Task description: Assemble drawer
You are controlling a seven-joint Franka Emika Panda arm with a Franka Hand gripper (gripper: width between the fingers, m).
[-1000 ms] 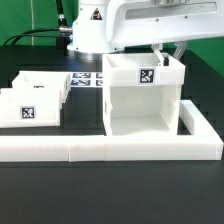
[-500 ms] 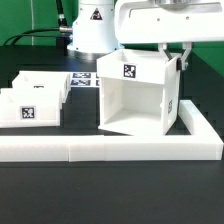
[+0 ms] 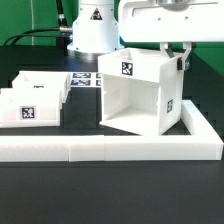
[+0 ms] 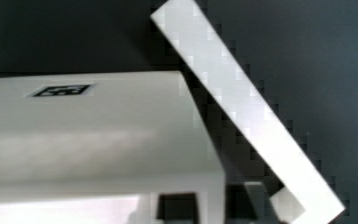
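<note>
- Black tabletop [image 3: 110,195] fills the scene, with the arm's white base [image 3: 93,25] standing at the back.
- A long low white L-shaped wall [image 3: 100,149] runs along the front and turns back at the exterior view's right.
- The drawer housing [image 3: 135,95] stands inside the corner of that wall, just behind its front run. It is turned at an angle to the wall, with its open side facing the front. Whether its base lies flat on the table cannot be told.
- One square tag [image 3: 128,69] shows near the housing's top rim, and another [image 3: 168,103] on its side at the exterior view's right.
- The gripper [image 3: 176,62] comes down from above at the housing's upper corner on the exterior view's right. It is clamped on the thin side wall there, with one finger on each side.
- In the wrist view a tagged white face of the housing lies beside a thin white wall edge [image 4: 229,100] running slantwise (the fingers show only as dark, blurred shapes at the frame edge).
- Two white tagged trays lie well apart from the housing at the exterior view's left, the nearer tray [image 3: 28,108] just in front of the farther tray [image 3: 42,86].
- The marker board [image 3: 85,78] lies flat between the trays and the housing, toward the back.
</note>
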